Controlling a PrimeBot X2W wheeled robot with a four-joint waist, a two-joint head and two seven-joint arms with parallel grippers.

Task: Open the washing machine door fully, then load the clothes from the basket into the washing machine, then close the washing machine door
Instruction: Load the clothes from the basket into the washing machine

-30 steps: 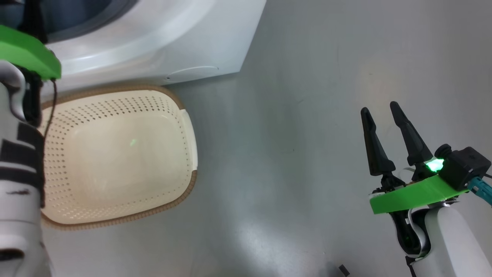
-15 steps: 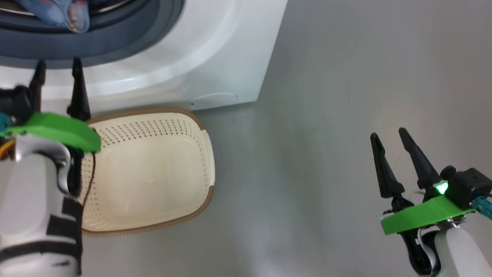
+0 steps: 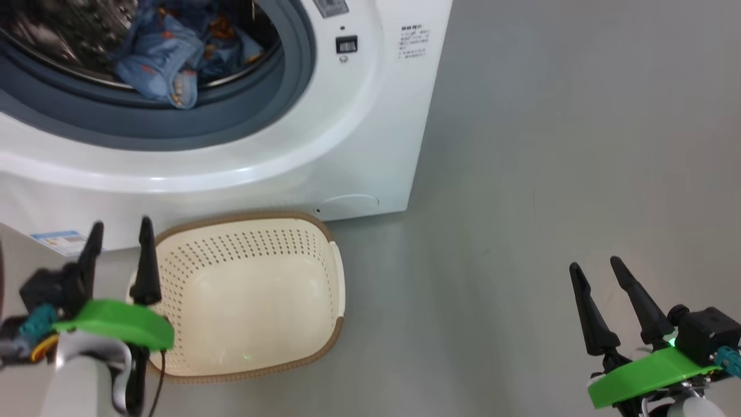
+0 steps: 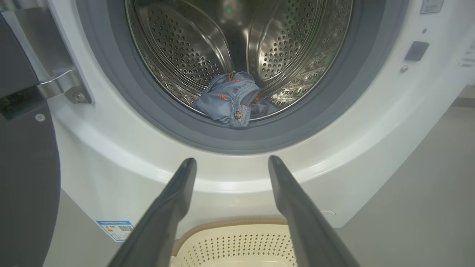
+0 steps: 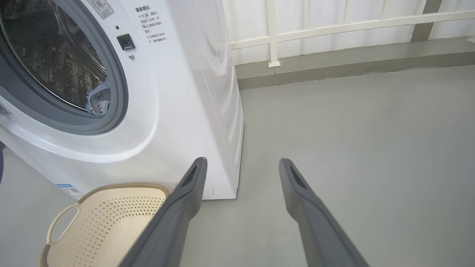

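- The clothes (image 3: 168,58) lie in the washing machine (image 3: 370,133), at the near lip of its drum (image 4: 178,48).
- The washing machine door (image 4: 22,185) stands open at the left.
- The basket (image 3: 243,218) sits on the floor (image 3: 521,174) just before the machine.
- The left claw (image 3: 121,224), beside the basket's left rim, and the right claw (image 3: 594,264), well to the right, both gape with nothing in them.

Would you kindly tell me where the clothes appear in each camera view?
Head view: the clothes lie at upper left, inside the drum.
Left wrist view: the clothes sit just above centre, at the drum's front lip.
Right wrist view: the clothes peek out at the left edge, behind the grey gasket.
Shared landmark: the basket, on the floor below the opening.
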